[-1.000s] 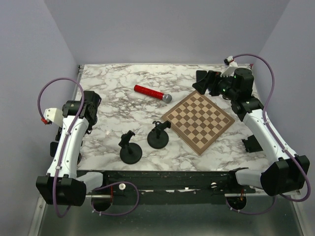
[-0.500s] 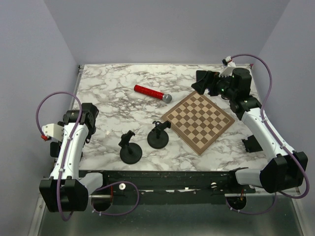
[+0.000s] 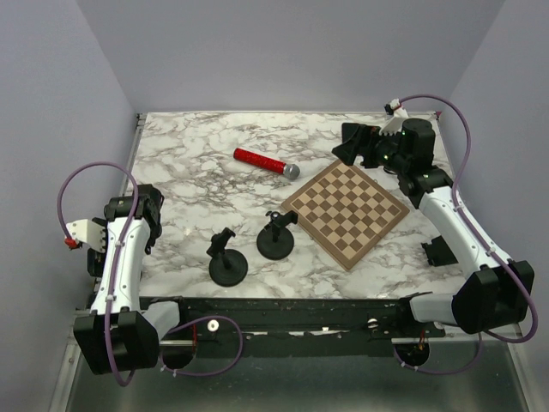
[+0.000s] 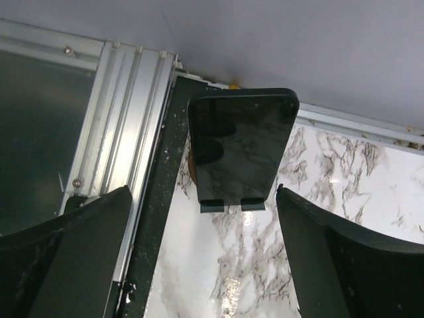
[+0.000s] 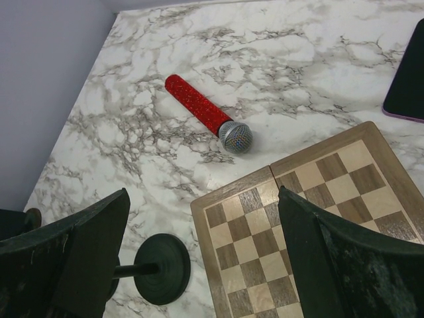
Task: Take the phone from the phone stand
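Currently the left end effector (image 4: 203, 228) is wide apart, with nothing between its fingers (image 4: 73, 258) and no contact with anything. In the left wrist view the phone (image 4: 242, 149) sits dead ahead at 12 o'clock, centred between the two fingers but clear of both. It is in portrait and leans back slightly, with its bottom edge seated in the two small hooks of the phone stand (image 4: 232, 206). The rest of the stand is hidden behind it. The screen is dark and glossy and reflects the marble. The phone stands where the black edge strip (image 4: 156, 218) meets the marble, with the wall just behind it and an aluminium rail (image 4: 122, 119) at its 9 o'clock.

In the top view the left arm (image 3: 120, 257) is folded over the 8 o'clock edge of the counter (image 3: 197, 146). A dark shape (image 3: 93, 257) shows just beside it, but can't tell whether that is the phone.

The right end effector (image 5: 202, 199) is also wide apart and holds nothing. It hovers at 1 o'clock of the counter, near the far corner of the chessboard (image 3: 347, 210). The red microphone (image 3: 266, 161) lies flat at 12 o'clock, its grille head pointing toward the board, near it but not touching. A round-base holder (image 3: 228, 260) stands at 7 o'clock of centre and a second holder (image 3: 276, 238) at 6 o'clock, near each other but apart. In the right wrist view a dark flat device with a purple rim (image 5: 405, 73) lies on the marble at the frame's 2 o'clock, cut off by the frame edge.
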